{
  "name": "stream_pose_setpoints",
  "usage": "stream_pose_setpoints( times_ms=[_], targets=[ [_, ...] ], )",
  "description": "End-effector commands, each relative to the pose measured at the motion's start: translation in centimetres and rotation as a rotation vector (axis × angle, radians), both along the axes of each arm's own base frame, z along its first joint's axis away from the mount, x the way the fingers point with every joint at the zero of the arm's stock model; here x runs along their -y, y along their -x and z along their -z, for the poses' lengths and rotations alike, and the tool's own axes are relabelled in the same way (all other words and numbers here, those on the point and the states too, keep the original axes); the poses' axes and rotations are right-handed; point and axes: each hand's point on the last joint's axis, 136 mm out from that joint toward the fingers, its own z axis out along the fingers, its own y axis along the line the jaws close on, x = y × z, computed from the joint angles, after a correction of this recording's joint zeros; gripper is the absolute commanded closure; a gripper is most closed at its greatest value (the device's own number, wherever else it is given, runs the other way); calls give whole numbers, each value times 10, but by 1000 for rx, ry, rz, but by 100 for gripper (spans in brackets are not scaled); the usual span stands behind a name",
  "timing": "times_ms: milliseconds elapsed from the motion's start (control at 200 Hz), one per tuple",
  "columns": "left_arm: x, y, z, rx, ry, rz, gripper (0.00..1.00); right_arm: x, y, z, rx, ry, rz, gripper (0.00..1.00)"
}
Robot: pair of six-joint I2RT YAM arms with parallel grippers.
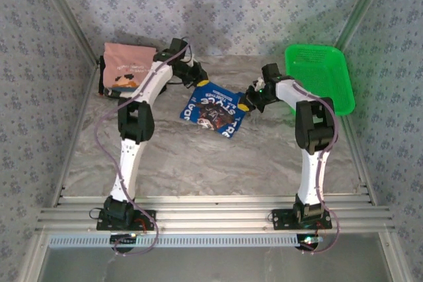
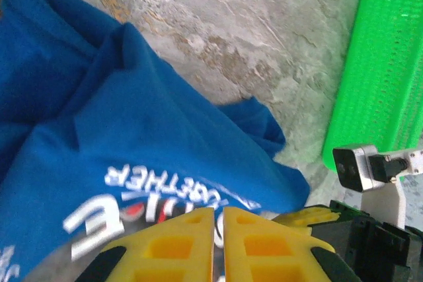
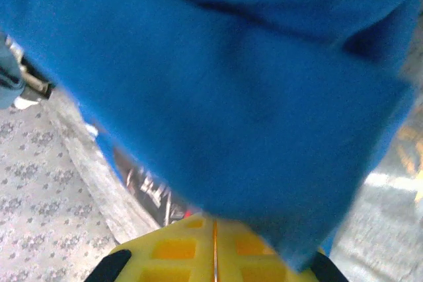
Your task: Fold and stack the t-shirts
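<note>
Pinching the blue t-shirt (image 1: pixel 213 111), left jaws and right jaws are closed, green basket (image 1: pixel 322 78) standing apart.

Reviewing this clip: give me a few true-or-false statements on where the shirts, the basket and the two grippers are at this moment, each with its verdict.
1. The blue t-shirt lies in the green basket. False: it is on the table, between the two grippers; the basket is at the back right.
2. The pink t-shirt sits at the back left. True.
3. The right gripper has its jaws wide open. False: they are shut, with blue cloth draped over them.
4. The left gripper has its fingers together at the blue t-shirt's print. True.
</note>
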Motion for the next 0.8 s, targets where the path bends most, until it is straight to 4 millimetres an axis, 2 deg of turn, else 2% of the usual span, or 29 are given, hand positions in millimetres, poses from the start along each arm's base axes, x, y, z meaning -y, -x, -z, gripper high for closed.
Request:
stream_pose_setpoints(
  times_ms=[0, 115, 225, 335, 420, 495, 615, 700, 795],
  targets=[
    [4, -25, -1, 36, 51, -35, 88, 7, -24, 0, 26, -8, 27, 90],
    [8, -43, 16, 23, 82, -83, 86, 14, -39, 5, 28, -12, 42, 90],
    [4, -56, 40, -5, 77, -142, 85, 20, -51, 10, 28, -16, 58, 88],
    [-20, -62, 67, -52, 11, -214, 85, 22, -61, 15, 26, -26, 64, 84],
    [-40, -68, 71, -62, -21, -263, 82, 24, -66, 22, 18, -17, 71, 83],
    [-47, -77, 57, -30, 5, -279, 79, 27, -72, 26, 17, -14, 85, 81],
    [-48, -87, 15, 60, 59, -273, 72, 29, -85, 14, 59, -21, 97, 75],
    [-50, -84, -19, 116, 78, -245, 65, 29, -90, -6, 100, -26, 88, 69],
    [-55, -65, -51, 169, 29, -180, 53, 31, -88, -40, 178, -17, 62, 57]
  ],
)
